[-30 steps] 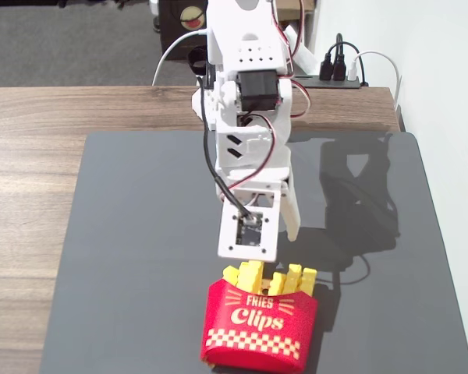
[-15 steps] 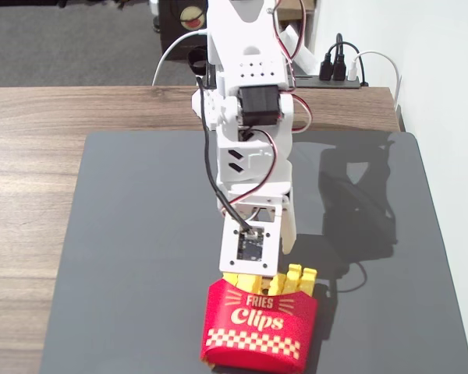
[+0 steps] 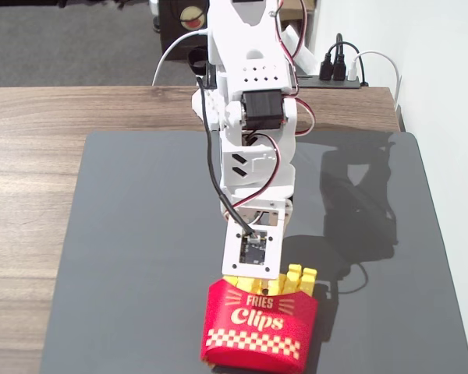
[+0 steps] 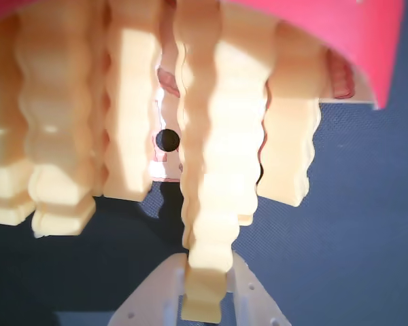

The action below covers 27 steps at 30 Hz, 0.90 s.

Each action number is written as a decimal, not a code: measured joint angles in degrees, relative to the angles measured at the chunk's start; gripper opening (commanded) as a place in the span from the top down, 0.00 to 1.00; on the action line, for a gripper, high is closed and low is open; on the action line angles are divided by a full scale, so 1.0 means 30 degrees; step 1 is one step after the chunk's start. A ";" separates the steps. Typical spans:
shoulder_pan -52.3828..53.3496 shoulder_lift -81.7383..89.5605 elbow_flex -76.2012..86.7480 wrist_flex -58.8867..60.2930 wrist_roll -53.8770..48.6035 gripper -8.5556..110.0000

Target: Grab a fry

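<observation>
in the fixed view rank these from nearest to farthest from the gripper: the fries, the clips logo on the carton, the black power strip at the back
1. The fries: right at the gripper, sticking up from the red carton top.
2. The Clips logo: just below the gripper, on the carton's front face.
3. The power strip: far back at upper right, beyond the wooden table edge.

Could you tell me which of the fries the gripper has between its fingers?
The central fry in the wrist view: only its tip sits between the gripper fingers.
</observation>
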 measured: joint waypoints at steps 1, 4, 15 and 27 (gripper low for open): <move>0.0000 0.0000 0.0000 0.0000 0.0000 0.92; -0.0029 0.0000 0.0000 0.0000 0.0000 0.92; -0.0469 0.1289 0.0879 0.0645 0.0000 0.92; -0.0879 0.5742 0.5449 0.0732 -0.0352 0.92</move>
